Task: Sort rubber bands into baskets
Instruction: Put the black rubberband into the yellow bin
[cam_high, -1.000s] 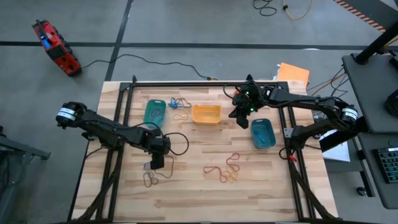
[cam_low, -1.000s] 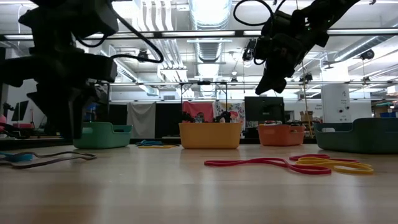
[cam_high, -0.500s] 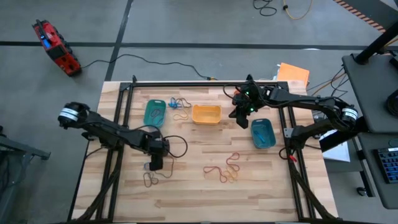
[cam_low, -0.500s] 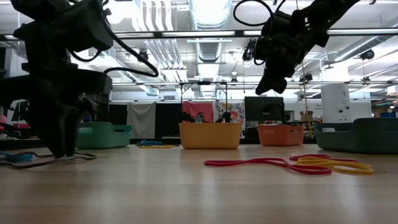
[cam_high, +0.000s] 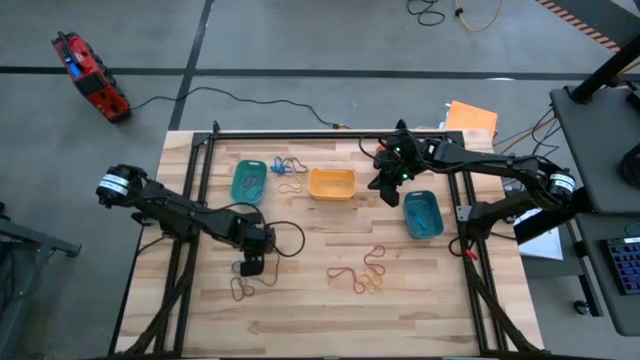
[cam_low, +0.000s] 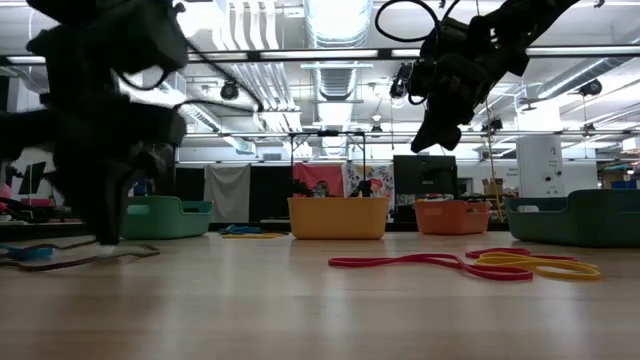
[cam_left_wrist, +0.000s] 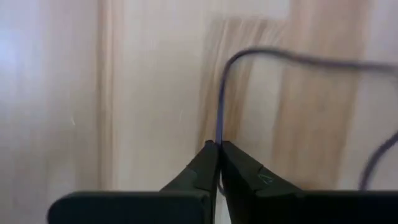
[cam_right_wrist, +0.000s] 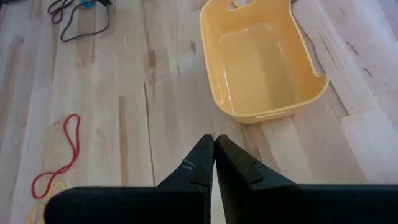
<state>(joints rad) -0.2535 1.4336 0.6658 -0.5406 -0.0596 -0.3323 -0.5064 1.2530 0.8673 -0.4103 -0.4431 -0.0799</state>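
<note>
Left gripper (cam_left_wrist: 218, 146) is down low over the worktop (cam_high: 300, 310), jaws pinched shut on what looks like a dark rubber band (cam_left_wrist: 221, 93), near the brown bands (cam_high: 242, 288) at the front left. Right gripper (cam_right_wrist: 214, 140) hangs above, jaws closed and empty, between the yellow basket (cam_high: 331, 184) and blue basket (cam_high: 423, 215). Red and yellow bands (cam_high: 360, 271) lie mid-worktop, the teal basket (cam_high: 248, 181) back left.

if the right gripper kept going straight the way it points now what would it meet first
Probably bare table just short of the yellow basket. The right gripper, jaws shut, aims down at the wood in front of it; depth is hard to judge.
</note>
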